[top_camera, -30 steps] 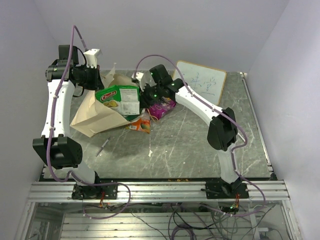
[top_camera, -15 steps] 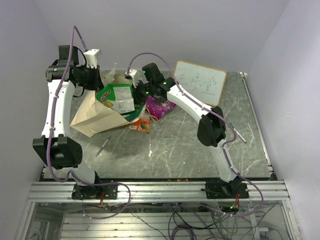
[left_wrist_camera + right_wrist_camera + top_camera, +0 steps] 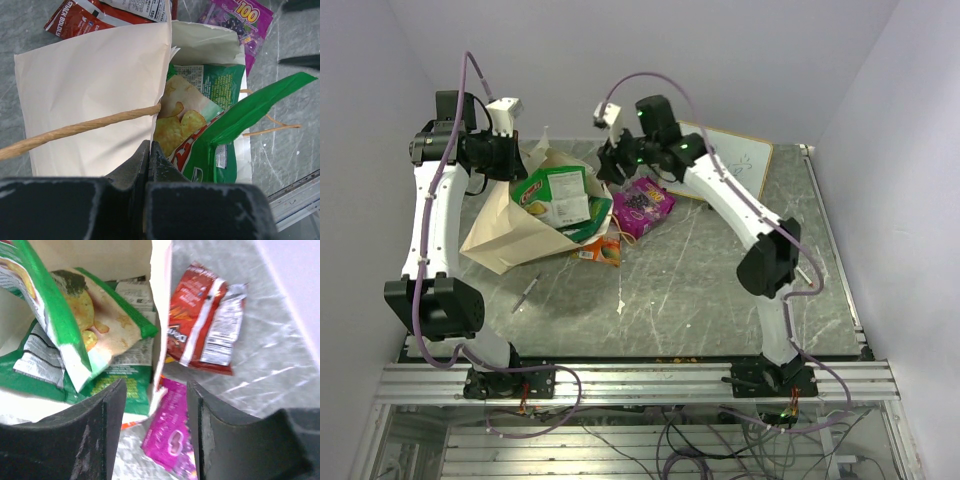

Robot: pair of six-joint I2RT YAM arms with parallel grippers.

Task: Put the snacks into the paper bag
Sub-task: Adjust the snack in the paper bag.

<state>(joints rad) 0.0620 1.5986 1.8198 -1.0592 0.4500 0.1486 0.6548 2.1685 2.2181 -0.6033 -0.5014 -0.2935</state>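
Observation:
The paper bag (image 3: 505, 235) lies on its side with its mouth toward the middle of the table. My left gripper (image 3: 520, 160) (image 3: 149, 147) is shut on the bag's upper edge beside a cord handle (image 3: 75, 129). Two green snack packets (image 3: 558, 195) (image 3: 240, 115) sit in the mouth. My right gripper (image 3: 609, 168) (image 3: 155, 405) hovers open and empty just right of the mouth. A purple packet (image 3: 645, 205) (image 3: 170, 440) and a red packet (image 3: 205, 335) (image 3: 600, 250) lie on the table outside the bag.
A framed whiteboard (image 3: 735, 160) leans at the back right behind the right arm. A thin pen (image 3: 528, 292) lies in front of the bag. White walls close in the left, the back and the right.
My right gripper pushed the green packet into the bag's mouth, let go of it, and pulled back up and to the right with its jaws open. The left gripper stayed put.

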